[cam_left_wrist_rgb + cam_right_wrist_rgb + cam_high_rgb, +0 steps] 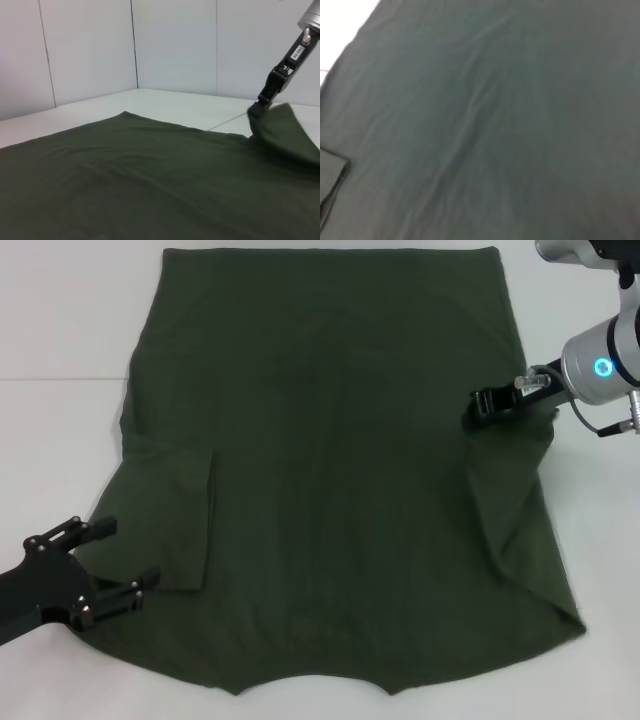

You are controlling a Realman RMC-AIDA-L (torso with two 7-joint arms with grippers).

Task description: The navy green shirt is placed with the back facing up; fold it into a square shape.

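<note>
The navy green shirt (pixel 330 470) lies spread on the white table with its plain back up and the collar at the near edge. Its left sleeve (pixel 180 520) is folded in onto the body. My right gripper (pixel 484 406) is shut on the right sleeve's fabric and holds it lifted over the shirt's right side. The left wrist view shows that gripper (pixel 260 102) pinching the raised fold (pixel 285 130). My left gripper (pixel 108 565) is open at the shirt's near left edge, with its fingers above the fabric there. The shirt (pixel 495 120) fills the right wrist view.
The white table (pixel 60 320) shows on both sides of the shirt. A seam line (pixel 50 378) runs across it at the left. White wall panels (pixel 175 45) stand behind the table.
</note>
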